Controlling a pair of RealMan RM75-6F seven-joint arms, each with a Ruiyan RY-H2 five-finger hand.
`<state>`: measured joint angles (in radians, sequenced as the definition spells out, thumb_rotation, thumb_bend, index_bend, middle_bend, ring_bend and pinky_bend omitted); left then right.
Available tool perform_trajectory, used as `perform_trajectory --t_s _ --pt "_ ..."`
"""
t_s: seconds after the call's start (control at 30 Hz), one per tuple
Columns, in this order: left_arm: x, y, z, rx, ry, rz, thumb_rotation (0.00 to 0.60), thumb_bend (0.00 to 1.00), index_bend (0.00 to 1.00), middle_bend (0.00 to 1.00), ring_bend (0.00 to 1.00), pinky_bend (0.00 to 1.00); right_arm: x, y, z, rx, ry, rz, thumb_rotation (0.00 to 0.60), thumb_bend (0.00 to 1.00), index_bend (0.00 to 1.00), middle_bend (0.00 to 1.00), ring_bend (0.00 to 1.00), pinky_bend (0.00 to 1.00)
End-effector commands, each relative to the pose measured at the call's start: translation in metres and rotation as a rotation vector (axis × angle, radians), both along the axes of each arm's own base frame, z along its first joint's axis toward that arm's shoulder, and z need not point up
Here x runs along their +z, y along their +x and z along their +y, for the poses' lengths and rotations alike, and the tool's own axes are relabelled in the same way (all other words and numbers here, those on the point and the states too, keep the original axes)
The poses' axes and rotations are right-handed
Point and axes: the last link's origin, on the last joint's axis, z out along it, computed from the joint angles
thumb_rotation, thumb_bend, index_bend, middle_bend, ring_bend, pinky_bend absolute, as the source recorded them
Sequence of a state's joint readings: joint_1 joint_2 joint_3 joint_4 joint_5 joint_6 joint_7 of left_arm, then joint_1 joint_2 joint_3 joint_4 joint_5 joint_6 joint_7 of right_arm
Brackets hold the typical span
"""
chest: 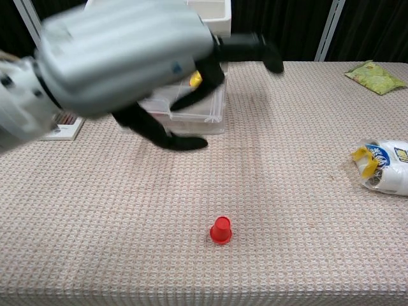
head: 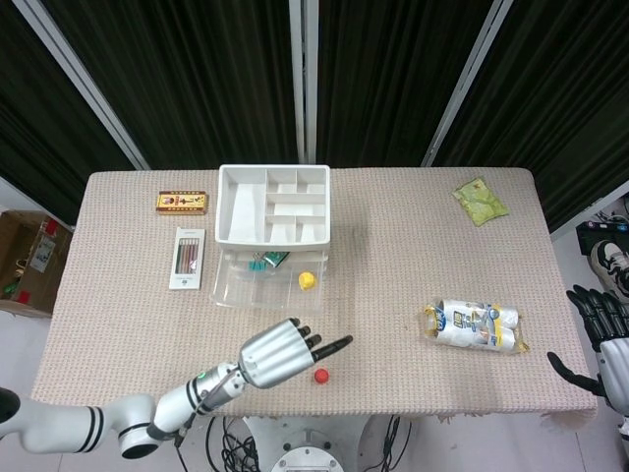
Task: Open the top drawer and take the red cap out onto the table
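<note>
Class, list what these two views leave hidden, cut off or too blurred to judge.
- Chest view: the blurred left hand covers most of the open drawer.
- Head view: the right hand is cut by the frame edge.
- Head view: the drawer's yellow item is too small to identify.
</note>
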<state>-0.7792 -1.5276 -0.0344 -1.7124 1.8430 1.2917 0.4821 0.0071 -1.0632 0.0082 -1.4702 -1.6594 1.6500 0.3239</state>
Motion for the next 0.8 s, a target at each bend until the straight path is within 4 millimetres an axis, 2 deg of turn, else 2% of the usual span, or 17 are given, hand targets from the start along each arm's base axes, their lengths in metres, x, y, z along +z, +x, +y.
perform_trajectory --t_s 0.03,0.13,0.2,0.3,0.4,0.47,0.6,0.8 --pt "0.071 -0.021 0.019 0.192 0.062 -0.242 0.6 0.17 0.22 0.68 0.76 1.0 0.001 0.0 0.0 0.001 0.0 -0.001 0.6 0.18 0.0 0.06 0.0 0.0" --pt "0.102 -0.056 0.034 0.384 0.093 -0.292 0.6 0.17 0.24 0.61 0.66 0.92 0.001 0.0 0.0 0.005 0.005 0.003 0.6 0.18 0.0 0.06 0.0 0.0" --pt "0.118 -0.081 0.038 0.492 0.116 -0.296 0.6 0.17 0.25 0.54 0.57 0.75 0.001 0.001 -0.002 0.008 0.009 0.005 0.6 0.18 0.0 0.06 0.0 0.0" --pt "0.141 -0.134 0.039 0.7 0.18 -0.249 0.6 0.16 0.26 0.45 0.44 0.48 0.002 0.002 -0.003 0.013 0.013 0.006 0.6 0.18 0.0 0.06 0.0 0.0" --pt "0.152 -0.178 0.031 0.862 0.22 -0.16 0.6 0.16 0.26 0.37 0.34 0.32 0.001 0.001 -0.005 0.011 0.019 0.005 0.6 0.18 0.0 0.06 0.0 0.0" --pt "0.157 -0.205 0.02 0.94 0.269 -0.085 0.6 0.16 0.26 0.35 0.32 0.3 -0.001 0.001 -0.006 0.011 0.029 0.004 0.6 0.18 0.0 0.06 0.0 0.0" --pt "0.155 -0.241 -0.012 1.011 0.319 -0.023 0.6 0.16 0.26 0.34 0.31 0.28 -0.004 0.002 -0.01 0.014 0.044 0.003 0.6 0.18 0.0 0.06 0.0 0.0" --pt "0.148 -0.256 -0.056 0.991 0.341 0.001 0.6 0.15 0.26 0.34 0.31 0.27 -0.014 0.003 -0.015 0.019 0.075 0.004 0.6 0.18 0.0 0.06 0.0 0.0"
